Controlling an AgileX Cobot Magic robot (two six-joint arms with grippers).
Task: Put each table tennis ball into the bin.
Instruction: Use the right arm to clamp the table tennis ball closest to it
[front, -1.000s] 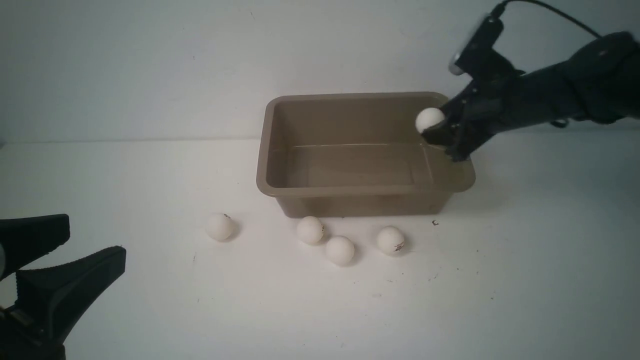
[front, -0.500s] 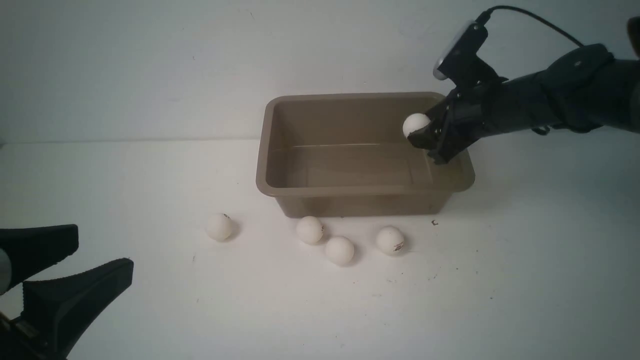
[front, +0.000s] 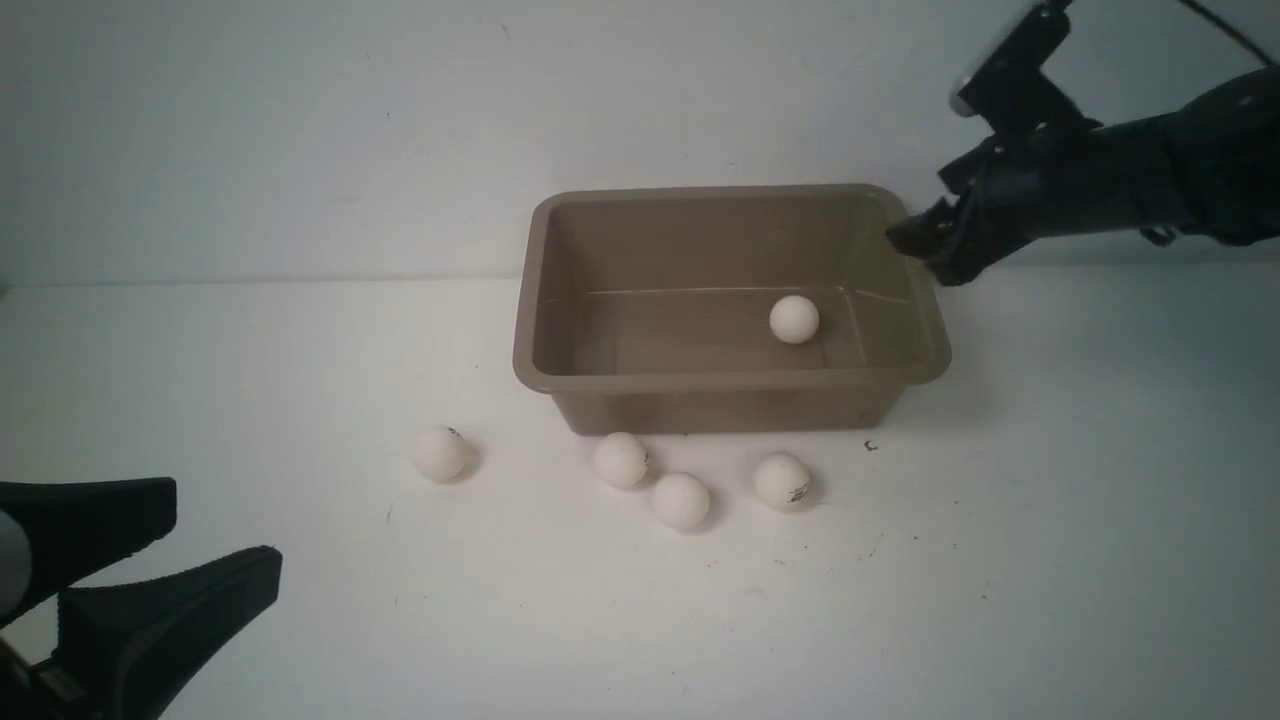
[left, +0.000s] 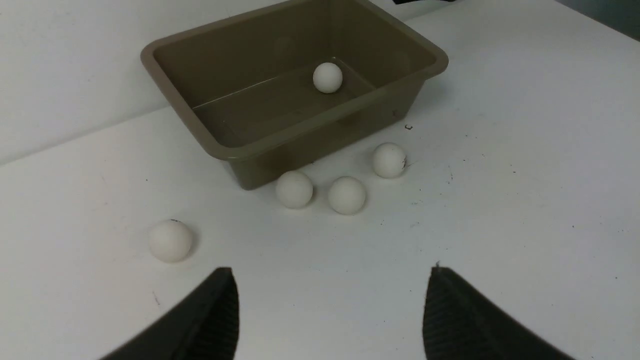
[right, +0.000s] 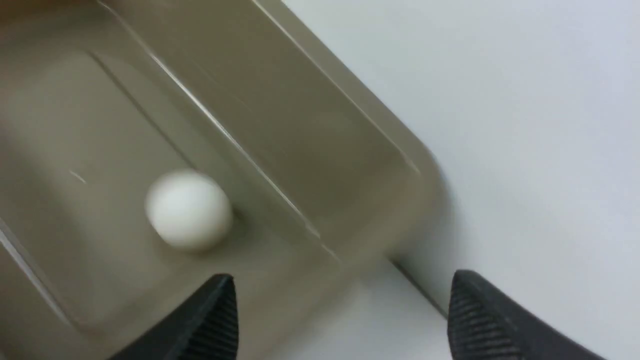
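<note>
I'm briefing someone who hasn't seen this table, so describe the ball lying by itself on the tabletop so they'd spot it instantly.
Find the brown bin in the middle of the white table. Near its front wall lie three clustered balls. The lone ball sits farther toward the robot's left, well apart from them.

Matte black throughout: the left gripper (front: 228, 528) shows broad, wedge-shaped fingers with ribbed pads (left: 220, 320), while the right arm (front: 1150, 180) carries a boxy, silver-faced wrist camera (front: 1010, 55) trailing a thin black cable (front: 1225, 30).
</note>
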